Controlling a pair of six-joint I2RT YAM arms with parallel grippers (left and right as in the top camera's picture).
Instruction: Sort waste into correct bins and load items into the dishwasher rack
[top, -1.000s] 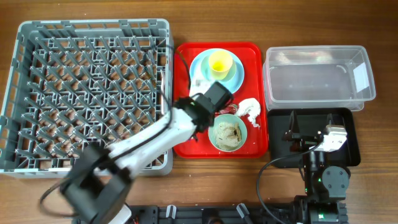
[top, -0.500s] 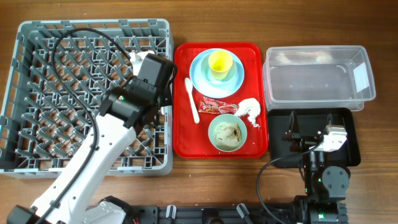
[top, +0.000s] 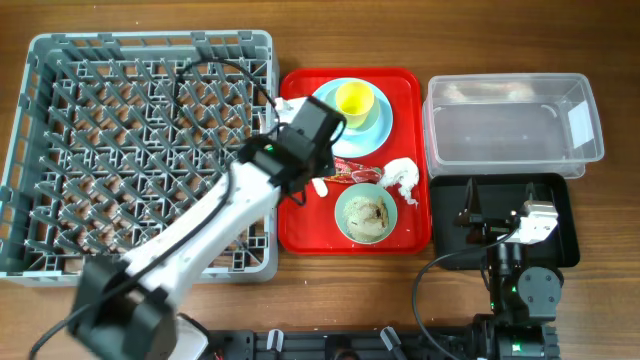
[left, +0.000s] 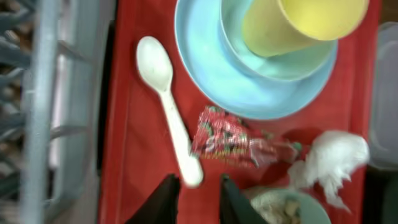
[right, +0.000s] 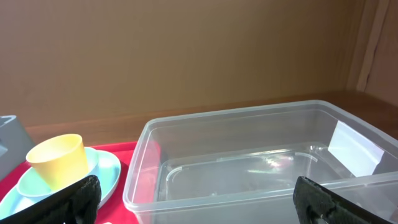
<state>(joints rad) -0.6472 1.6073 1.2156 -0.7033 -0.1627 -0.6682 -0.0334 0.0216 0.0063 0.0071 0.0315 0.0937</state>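
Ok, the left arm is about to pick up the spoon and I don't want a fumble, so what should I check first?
1. Spoon lies flat on the red tray, nothing on it: ok.
2. Left gripper sits over the handle end: ok.
3. Its jaws are parted: ok.
4. Wrapper clear of the handle: cannot tell, it lies close beside.
5. Right gripper away, open: ok.

I see the brown wooden table (top: 300, 30) carrying a grey pegged plastic crate (top: 150, 40), red serving tray (top: 300, 232), clear rectangular plastic tub (top: 500, 85) and shallow black tray (top: 566, 215).
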